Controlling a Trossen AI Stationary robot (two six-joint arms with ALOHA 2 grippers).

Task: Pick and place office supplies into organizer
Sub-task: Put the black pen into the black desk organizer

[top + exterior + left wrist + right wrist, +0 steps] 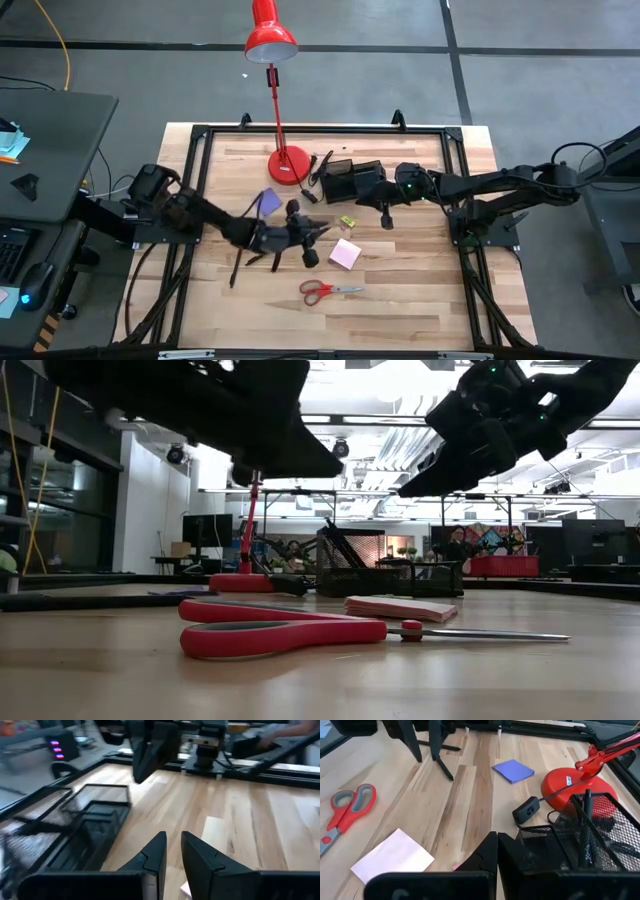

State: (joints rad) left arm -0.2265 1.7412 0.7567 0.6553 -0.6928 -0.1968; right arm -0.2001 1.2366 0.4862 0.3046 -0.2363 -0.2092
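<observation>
My left gripper [318, 238] [173, 842] hovers over the middle of the table, between the purple-blue pad [268, 202] and the pink pad [345, 253]. A narrow gap shows between its fingers, with nothing in it. My right gripper [386, 220] [496, 842] is shut and empty, above the table just near of the black mesh organizer [350, 180]. Dark pens [322, 165] stick up out of the organizer. The red-handled scissors [330, 290] lie flat toward the near edge. A tiny yellow piece [347, 221] lies between the two grippers. A thin dark pen [240, 268] lies under the left arm.
The red desk lamp stands on its round base [288, 165] left of the organizer, with its cord switch [526, 810] on the table beside it. A black frame [200, 140] runs around the tabletop. Bare wood [400, 320] lies along the near edge.
</observation>
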